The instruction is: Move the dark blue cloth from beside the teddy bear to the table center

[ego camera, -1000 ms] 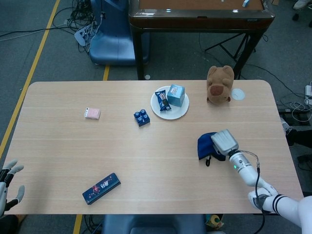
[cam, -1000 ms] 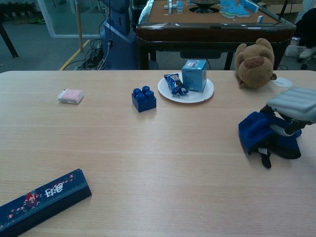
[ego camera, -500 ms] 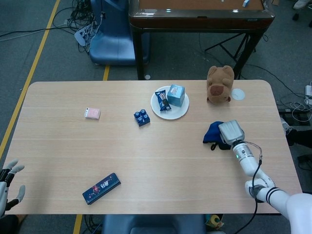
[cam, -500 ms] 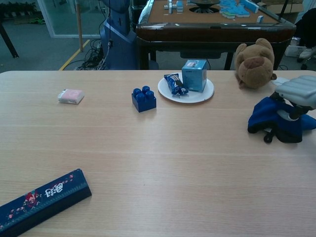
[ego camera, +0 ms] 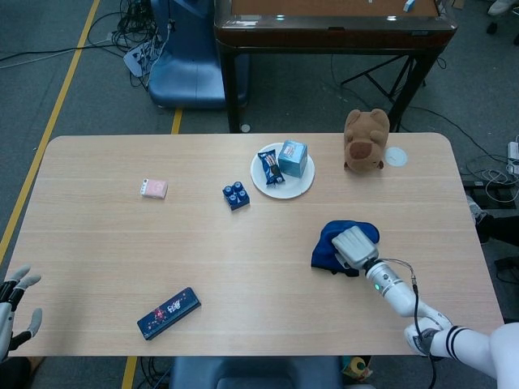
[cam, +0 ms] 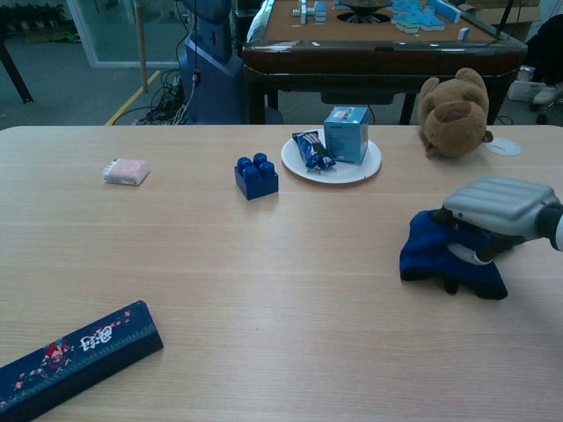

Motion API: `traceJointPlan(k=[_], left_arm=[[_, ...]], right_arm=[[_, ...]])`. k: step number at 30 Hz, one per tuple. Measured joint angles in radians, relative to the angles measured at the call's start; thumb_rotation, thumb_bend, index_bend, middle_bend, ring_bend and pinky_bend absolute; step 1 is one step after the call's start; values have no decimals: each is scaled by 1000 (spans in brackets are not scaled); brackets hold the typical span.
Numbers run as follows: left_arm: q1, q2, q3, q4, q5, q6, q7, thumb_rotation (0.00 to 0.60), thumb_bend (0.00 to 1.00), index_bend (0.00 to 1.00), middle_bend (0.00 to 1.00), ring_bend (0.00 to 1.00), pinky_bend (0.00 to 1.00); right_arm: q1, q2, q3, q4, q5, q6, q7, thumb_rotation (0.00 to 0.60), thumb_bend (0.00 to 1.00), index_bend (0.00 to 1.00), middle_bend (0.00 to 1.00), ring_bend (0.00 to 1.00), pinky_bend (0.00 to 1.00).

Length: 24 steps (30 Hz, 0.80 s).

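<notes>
Head view shows the right robot hand (ego camera: 354, 245) gripping the dark blue cloth (ego camera: 331, 243) bunched beneath it.

This is looking like a robotics lab: cables (ego camera: 138, 32) are lying tangled on the grey floor beside yellow floor tape (ego camera: 50, 121), and a mahjong table (cam: 369, 35) is standing behind the wooden work table (ego camera: 122, 243).

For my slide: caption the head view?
Right hand holding crumpled dark blue cloth on light wooden table.

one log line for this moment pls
right hand grips dark blue cloth | cloth on table, right of center | left hand idle, open
</notes>
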Motion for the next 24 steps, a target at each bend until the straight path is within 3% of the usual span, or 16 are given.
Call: traceJointPlan(k=[10, 15, 24], left_arm=[[1, 0, 1, 2, 2, 3, -4, 600, 411, 229, 128, 188, 154], [3, 1, 0, 2, 3, 7, -8, 600, 411, 229, 128, 188, 154], [3, 1, 1, 3, 2, 6, -8, 600, 411, 229, 128, 188, 154]], right_arm=[[-22, 83, -85, -195, -114, 48, 22, 600, 651, 670, 573, 578, 768], [-22, 77, -69, -157, -81, 34, 8, 600, 651, 670, 573, 578, 768], [-14, 42, 2, 13, 36, -5, -33, 600, 651, 671, 575, 578, 768]])
